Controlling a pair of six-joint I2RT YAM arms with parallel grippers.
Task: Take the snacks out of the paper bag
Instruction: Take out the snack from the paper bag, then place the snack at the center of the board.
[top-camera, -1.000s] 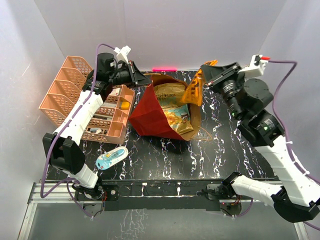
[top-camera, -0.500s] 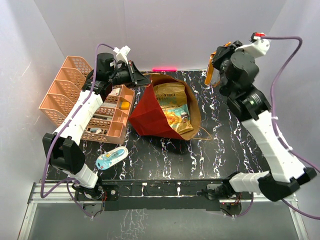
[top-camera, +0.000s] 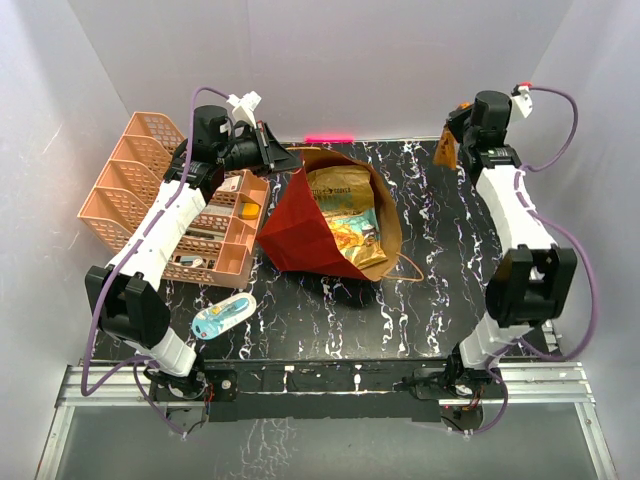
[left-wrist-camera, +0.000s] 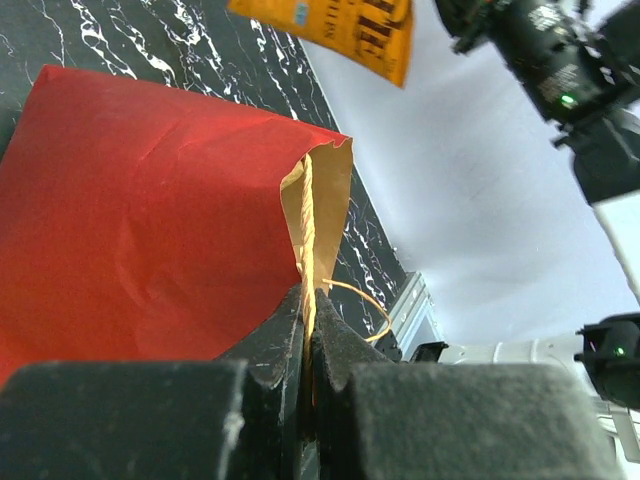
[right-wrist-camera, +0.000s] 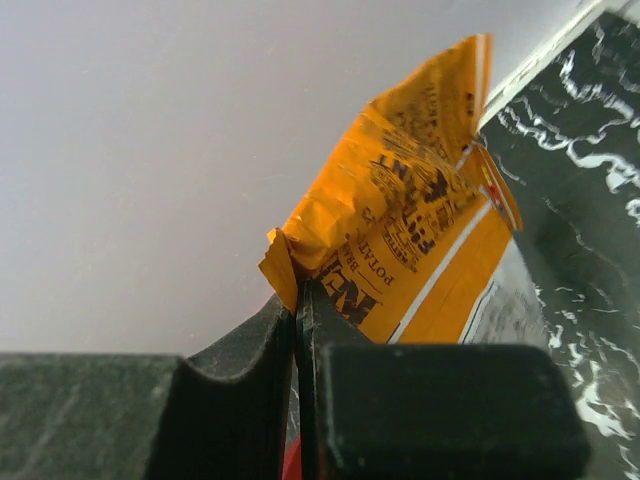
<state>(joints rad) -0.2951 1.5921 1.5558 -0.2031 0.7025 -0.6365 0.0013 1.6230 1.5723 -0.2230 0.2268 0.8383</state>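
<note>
Left gripper (left-wrist-camera: 308, 300): clamps paper bag (left-wrist-camera: 150, 200) rim, propping mouth open | Right gripper (right-wrist-camera: 298, 295): pinches chip bag (right-wrist-camera: 420, 230), held clear for set-down

The red paper bag (top-camera: 298, 228) is standing upright, mouth gaping to show its brown kraft lining and the glossy snack packets (top-camera: 345, 215) inside, while an orange chip bag (top-camera: 447, 153) is hanging aloft at far right, top edge crumpled.
</note>
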